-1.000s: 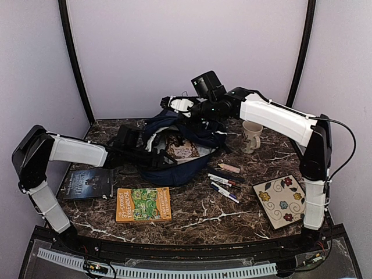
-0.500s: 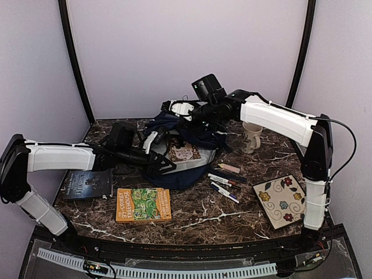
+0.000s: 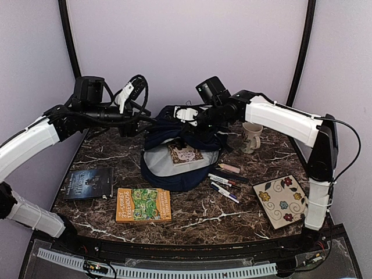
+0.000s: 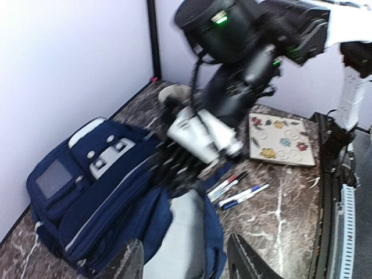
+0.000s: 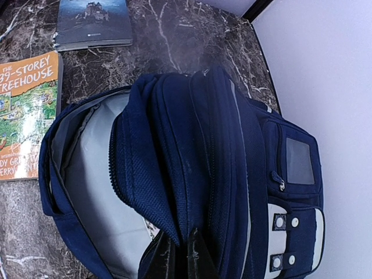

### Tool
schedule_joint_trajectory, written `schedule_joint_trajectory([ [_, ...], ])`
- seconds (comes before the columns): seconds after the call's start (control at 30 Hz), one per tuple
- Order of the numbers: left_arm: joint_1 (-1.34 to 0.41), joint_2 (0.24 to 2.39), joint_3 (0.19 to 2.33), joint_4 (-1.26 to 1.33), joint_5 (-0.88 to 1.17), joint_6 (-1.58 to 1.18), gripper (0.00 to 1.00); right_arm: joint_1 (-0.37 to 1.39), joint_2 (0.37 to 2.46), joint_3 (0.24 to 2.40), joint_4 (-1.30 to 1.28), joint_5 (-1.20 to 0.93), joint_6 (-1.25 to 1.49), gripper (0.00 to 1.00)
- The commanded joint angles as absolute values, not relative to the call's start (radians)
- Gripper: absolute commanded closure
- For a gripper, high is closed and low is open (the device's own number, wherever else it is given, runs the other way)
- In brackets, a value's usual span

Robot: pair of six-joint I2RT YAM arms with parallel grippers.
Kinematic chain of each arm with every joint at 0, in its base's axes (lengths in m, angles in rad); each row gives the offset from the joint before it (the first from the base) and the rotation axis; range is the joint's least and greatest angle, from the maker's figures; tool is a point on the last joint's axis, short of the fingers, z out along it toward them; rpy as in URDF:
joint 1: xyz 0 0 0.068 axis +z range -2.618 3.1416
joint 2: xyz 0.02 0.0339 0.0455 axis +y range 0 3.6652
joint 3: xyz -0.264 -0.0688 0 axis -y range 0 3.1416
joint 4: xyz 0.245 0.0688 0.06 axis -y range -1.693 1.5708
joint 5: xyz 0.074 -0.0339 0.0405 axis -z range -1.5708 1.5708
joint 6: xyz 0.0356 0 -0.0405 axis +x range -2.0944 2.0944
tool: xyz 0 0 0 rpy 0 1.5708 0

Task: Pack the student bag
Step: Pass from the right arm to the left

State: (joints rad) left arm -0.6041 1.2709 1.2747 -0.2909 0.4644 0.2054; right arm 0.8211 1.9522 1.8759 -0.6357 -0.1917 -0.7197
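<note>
The student bag [image 3: 174, 165] is navy with a light grey lining and lies open at the table's middle. A brown patterned book [image 3: 185, 153] lies inside it. My right gripper [image 3: 187, 116] is shut on the bag's upper flap and holds it up. In the right wrist view the right gripper [image 5: 181, 257] pinches the navy fabric [image 5: 192, 145] between its fingertips. My left gripper [image 3: 151, 120] hangs raised at the bag's back left. In the left wrist view the left gripper [image 4: 186, 264] is open above the grey lining [image 4: 183, 232], with nothing between its fingers.
An orange and green Treehouse book [image 3: 143, 204] and a dark book [image 3: 88, 183] lie front left of the bag. Several pens [image 3: 224, 185] lie to its right, with a flowered plate [image 3: 281, 200] beyond them. A mug [image 3: 251, 136] stands at the back right.
My left arm has lifted from low at the bag's mouth up and back to the left. The right gripper has kept its hold on the flap.
</note>
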Motion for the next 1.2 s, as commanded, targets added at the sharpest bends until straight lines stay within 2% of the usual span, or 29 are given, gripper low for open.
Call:
schedule_joint_trajectory([
  [0.0,-0.515,1.326,1.211,-0.331,0.476,0.273,0.45,0.821,1.885,1.859,-0.608,-0.274,-0.751,1.00],
  [0.33,-0.503,1.504,1.210,-0.197,0.425,0.368,0.43,0.820,1.855,1.787,-0.604,-0.287,-0.751,1.00],
  [0.6,-0.503,1.475,1.135,-0.098,0.622,0.431,0.41,0.820,1.853,1.789,-0.580,-0.248,-0.732,1.00],
  [0.73,-0.503,1.493,1.142,-0.138,0.665,0.445,0.44,0.820,1.855,1.800,-0.586,-0.238,-0.737,1.00],
  [0.97,-0.511,1.537,1.093,0.017,0.652,0.433,0.46,0.818,1.859,1.823,-0.587,-0.234,-0.718,1.00],
  [1.17,-0.541,1.577,1.088,0.063,0.667,0.439,0.52,0.807,1.849,1.842,-0.569,-0.224,-0.691,1.00],
])
